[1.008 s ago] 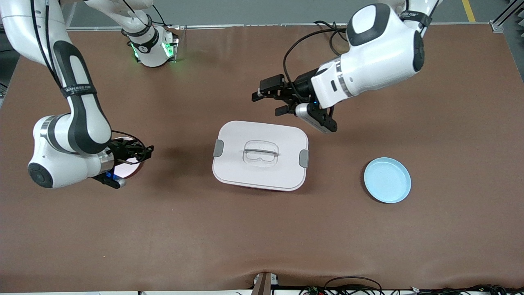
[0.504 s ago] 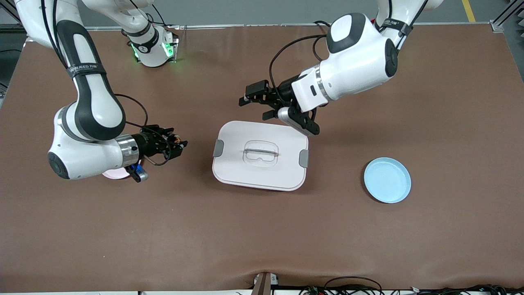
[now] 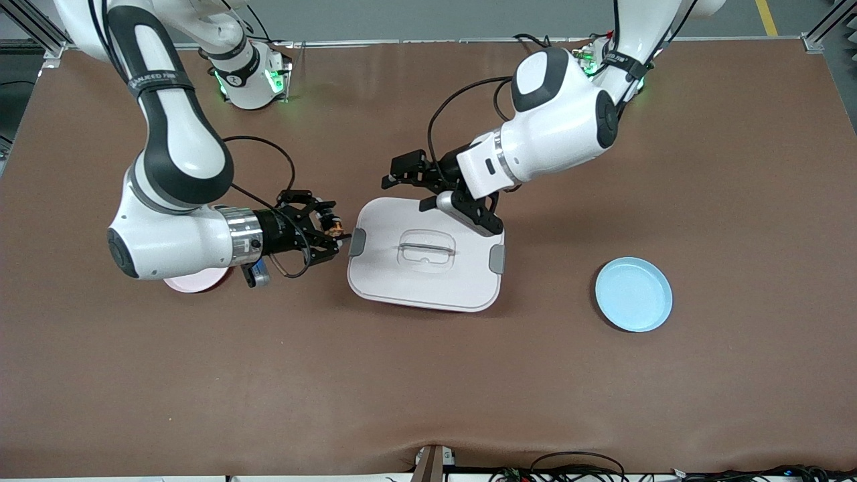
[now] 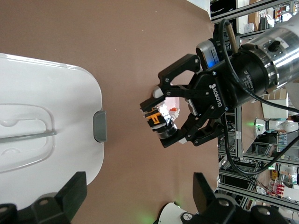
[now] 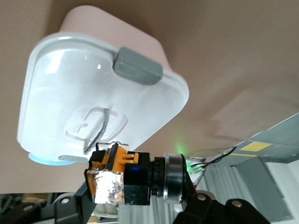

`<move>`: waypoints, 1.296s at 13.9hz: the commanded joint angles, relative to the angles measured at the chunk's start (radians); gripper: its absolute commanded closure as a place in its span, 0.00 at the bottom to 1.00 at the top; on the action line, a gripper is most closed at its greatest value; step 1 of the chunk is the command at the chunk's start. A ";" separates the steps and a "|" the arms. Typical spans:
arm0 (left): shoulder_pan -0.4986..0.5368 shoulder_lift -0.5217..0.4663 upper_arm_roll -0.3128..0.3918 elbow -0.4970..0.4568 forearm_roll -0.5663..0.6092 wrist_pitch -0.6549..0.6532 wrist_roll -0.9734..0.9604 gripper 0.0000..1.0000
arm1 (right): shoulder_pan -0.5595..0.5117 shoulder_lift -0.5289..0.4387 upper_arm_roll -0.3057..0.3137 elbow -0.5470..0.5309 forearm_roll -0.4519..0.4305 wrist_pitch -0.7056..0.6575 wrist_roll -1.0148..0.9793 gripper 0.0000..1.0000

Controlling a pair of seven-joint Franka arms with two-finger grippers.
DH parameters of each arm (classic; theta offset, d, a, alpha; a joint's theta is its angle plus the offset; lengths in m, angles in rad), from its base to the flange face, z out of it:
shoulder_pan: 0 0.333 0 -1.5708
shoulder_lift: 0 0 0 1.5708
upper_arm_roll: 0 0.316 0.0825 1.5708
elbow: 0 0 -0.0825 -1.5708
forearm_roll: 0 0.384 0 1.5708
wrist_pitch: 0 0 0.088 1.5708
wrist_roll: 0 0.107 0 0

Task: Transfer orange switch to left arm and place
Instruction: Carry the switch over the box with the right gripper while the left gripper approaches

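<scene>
Pink round plate [image 3: 194,282] partly under the right arm; right gripper [image 3: 330,231] clamped on the tiny black-and-orange switch [image 3: 331,228], aloft just beside the large white latched plastic box [image 3: 426,254], apparently presented for handover. Left gripper [image 3: 406,182] spread wide, empty, over the box's edge, seemingly poised to receive. Pale blue round plate [image 3: 633,294] toward the left arm's end, probably the destination.

You are seeing the right tool [image 3: 333,231], clamped on the orange switch [image 3: 331,228], moving off the pink plate [image 3: 194,281] toward the box [image 3: 426,254]. The left tool [image 3: 408,184], fingers spread, is coming down over the box's edge, toward the right tool.
</scene>
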 commanded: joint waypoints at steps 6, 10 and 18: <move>-0.023 0.071 0.000 0.025 -0.013 0.062 0.037 0.00 | 0.140 -0.004 -0.008 0.040 0.089 0.173 0.153 1.00; -0.003 0.077 -0.001 0.024 -0.051 0.050 0.103 0.00 | 0.180 -0.004 -0.007 0.039 0.096 0.232 0.174 1.00; 0.066 0.077 0.000 0.013 -0.137 -0.035 0.265 0.00 | 0.230 -0.004 -0.008 0.036 0.132 0.317 0.229 1.00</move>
